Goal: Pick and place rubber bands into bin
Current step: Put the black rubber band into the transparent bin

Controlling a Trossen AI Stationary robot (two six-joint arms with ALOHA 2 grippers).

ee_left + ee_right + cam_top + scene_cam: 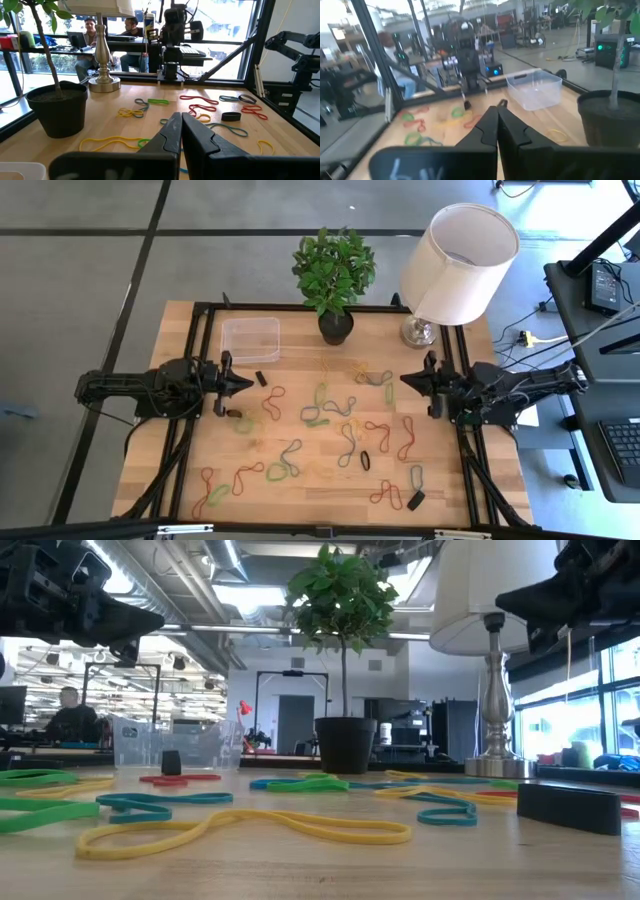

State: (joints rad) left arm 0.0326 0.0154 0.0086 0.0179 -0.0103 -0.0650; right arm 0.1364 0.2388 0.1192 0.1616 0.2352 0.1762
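Many rubber bands in red, green, yellow, blue and black lie flat and scattered over the wooden table's middle and near part. The clear plastic bin stands at the far left, with nothing visible inside. My left gripper hovers shut at the table's left side, pointing level toward the right, with nothing in it. My right gripper hovers shut at the right side, pointing level toward the left, also holding nothing. In the wrist views both pairs of fingertips, the left gripper and the right gripper, stand together above the table.
A black plant pot with a green plant stands at the far middle, next to the bin. A lamp stands at the far right. Small black blocky pieces lie among the bands. People sit beyond the table.
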